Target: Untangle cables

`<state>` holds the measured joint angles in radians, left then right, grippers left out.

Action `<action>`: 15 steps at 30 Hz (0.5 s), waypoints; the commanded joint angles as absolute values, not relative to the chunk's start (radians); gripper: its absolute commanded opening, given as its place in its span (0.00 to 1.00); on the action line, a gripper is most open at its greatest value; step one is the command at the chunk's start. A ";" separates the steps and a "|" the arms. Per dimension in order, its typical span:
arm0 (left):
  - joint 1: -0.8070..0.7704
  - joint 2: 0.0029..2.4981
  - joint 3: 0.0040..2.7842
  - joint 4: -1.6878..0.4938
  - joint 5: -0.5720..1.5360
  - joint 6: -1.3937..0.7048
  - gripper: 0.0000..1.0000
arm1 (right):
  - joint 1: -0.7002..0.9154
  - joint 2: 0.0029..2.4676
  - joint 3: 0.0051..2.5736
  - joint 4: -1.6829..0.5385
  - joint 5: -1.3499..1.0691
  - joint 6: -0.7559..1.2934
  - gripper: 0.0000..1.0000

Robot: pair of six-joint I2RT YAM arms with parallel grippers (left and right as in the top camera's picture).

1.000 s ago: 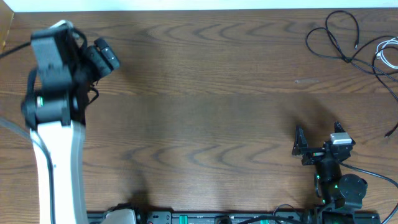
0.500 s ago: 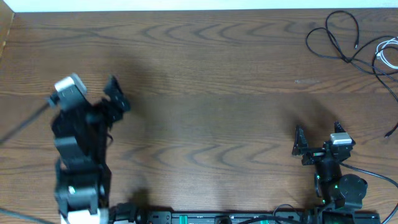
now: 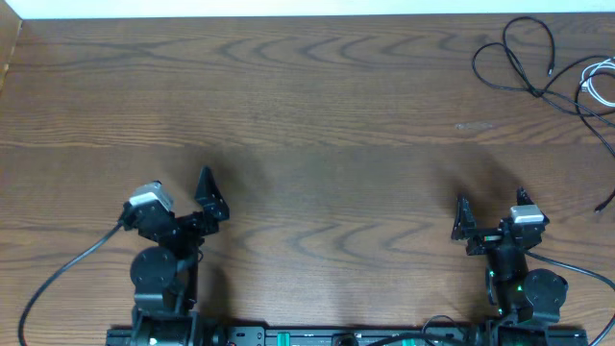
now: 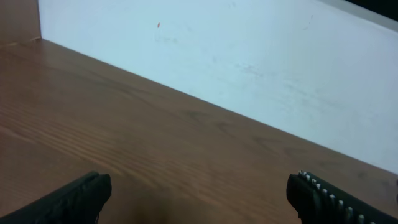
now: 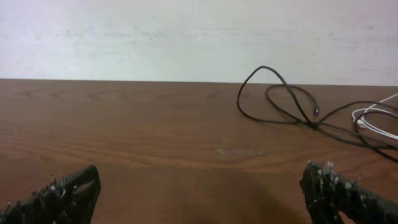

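Black cables [image 3: 527,60] are lying looped beside the white cord [image 3: 601,85] at the tabletop's [image 3: 317,125] far right corner. Your right fingers [image 5: 202,190] and left fingers [image 4: 199,193] are gaping empty, well apart from them. You should be keeping the right pair still while the left pulls back.

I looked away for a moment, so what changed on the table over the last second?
The left gripper pulled back from the far left of the table to its near edge, folded in, open and holding nothing. The right gripper, also open, the black cables and the white cord stayed where they were.
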<state>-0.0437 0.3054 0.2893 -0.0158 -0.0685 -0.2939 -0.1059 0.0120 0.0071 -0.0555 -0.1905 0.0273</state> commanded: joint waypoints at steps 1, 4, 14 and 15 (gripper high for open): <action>-0.051 0.218 0.208 -0.001 -0.099 -0.272 0.96 | -0.101 0.006 0.006 -0.060 -0.193 0.040 0.99; -0.051 0.163 0.156 0.022 -0.100 -0.260 0.96 | -0.101 0.006 0.006 -0.060 -0.193 0.040 0.99; -0.051 0.012 0.002 0.119 -0.099 -0.243 0.96 | -0.101 0.006 0.006 -0.060 -0.193 0.040 0.99; -0.052 0.001 0.004 0.102 -0.099 -0.242 0.96 | -0.101 0.006 0.006 -0.060 -0.193 0.040 0.99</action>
